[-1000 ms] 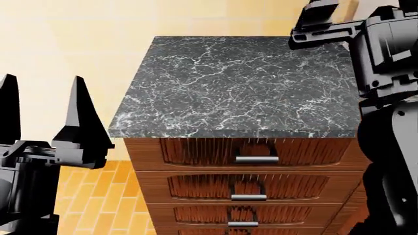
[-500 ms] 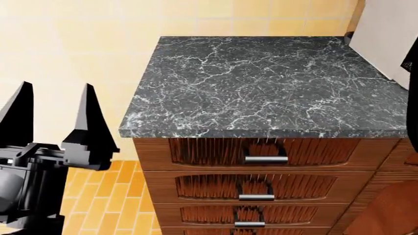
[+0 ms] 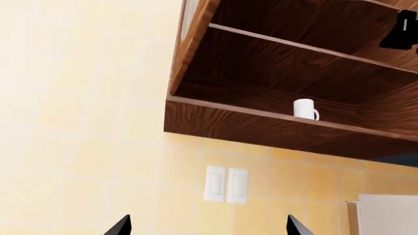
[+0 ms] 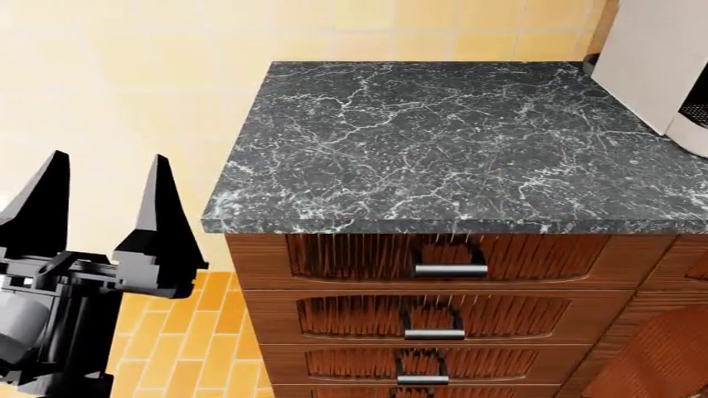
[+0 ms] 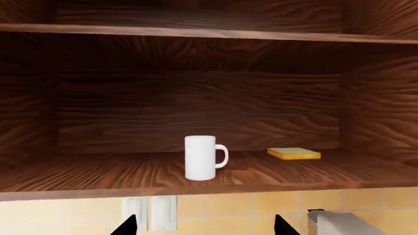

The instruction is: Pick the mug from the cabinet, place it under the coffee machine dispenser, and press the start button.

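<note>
The white mug (image 5: 200,157) stands upright on the lower shelf of the open wooden cabinet (image 5: 98,177), handle pointing toward a yellow sponge. My right gripper (image 5: 205,225) is open and empty, below and in front of that shelf edge, apart from the mug. The left wrist view shows the mug (image 3: 304,108) far off, up on the cabinet (image 3: 228,122). My left gripper (image 4: 108,159) is open and empty, left of the counter; its fingertips (image 3: 124,224) point at the tiled wall. The off-white coffee machine (image 4: 664,58) stands at the counter's right edge, its dispenser partly in view.
A black marble counter (image 4: 443,141) tops a wooden drawer stack (image 4: 450,269). A yellow sponge (image 5: 294,153) lies on the shelf beside the mug. Wall switches (image 5: 150,213) sit on the tiles under the cabinet. A black part of the right arm (image 3: 398,29) shows high by the cabinet.
The right arm has risen out of the head view. The coffee machine now shows at the counter's right. My left gripper has drifted slightly right and down, still open.
</note>
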